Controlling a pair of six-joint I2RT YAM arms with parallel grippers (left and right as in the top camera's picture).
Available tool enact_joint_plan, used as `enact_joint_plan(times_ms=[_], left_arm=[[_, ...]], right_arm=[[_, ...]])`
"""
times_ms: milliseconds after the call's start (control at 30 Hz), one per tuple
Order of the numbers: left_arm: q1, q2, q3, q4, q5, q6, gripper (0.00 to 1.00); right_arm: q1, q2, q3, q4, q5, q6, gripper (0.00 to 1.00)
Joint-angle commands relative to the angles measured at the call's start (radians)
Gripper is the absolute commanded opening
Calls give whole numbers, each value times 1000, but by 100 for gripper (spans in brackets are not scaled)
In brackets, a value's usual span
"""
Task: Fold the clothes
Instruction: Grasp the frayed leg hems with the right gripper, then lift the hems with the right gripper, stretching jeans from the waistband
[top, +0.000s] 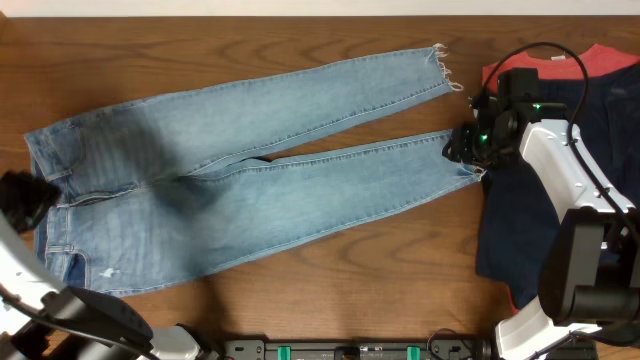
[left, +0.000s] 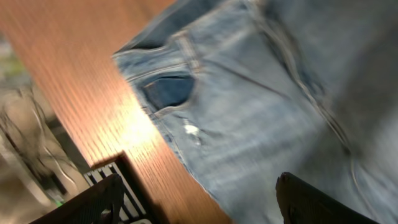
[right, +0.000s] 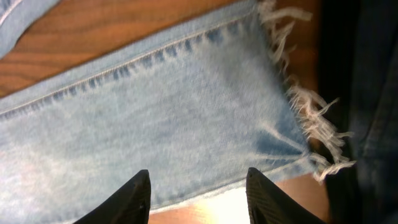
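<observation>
The clothes are a pair of light-blue jeans (top: 240, 190) lying flat on the wooden table, waist at the left and legs reaching right. Both hems are frayed. My right gripper (top: 462, 148) hovers over the near leg's frayed hem (right: 305, 109). In the right wrist view the right gripper (right: 199, 183) is open, its fingers straddling the leg's lower edge with nothing clamped. My left gripper (top: 30, 197) is at the waist end. The left wrist view shows the left gripper (left: 199, 190) wide open above the jeans' edge, near a pocket (left: 168, 90) and a small pale mark (left: 191, 130).
A dark navy garment (top: 530, 230) lies on a red one (top: 605, 60) at the right, under the right arm and just beyond the hems. The dark cloth (right: 357, 62) borders the fringe. A black rack (left: 127, 186) runs along the table's front edge.
</observation>
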Motion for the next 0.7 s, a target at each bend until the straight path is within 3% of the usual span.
enact_joint_plan(times_ms=[0,300,667], left_arm=[[87,1,-133,43,5,-61,77],[245,2,-456,386,17,-87,72],[254,53,-626,764,19,-11,68]], right_arm=[[3,-32,-3,-19,-32,-19,48],[3,-31,-32,-86,10,-17,52],[3,-31,-88,-81,11,-6,53]])
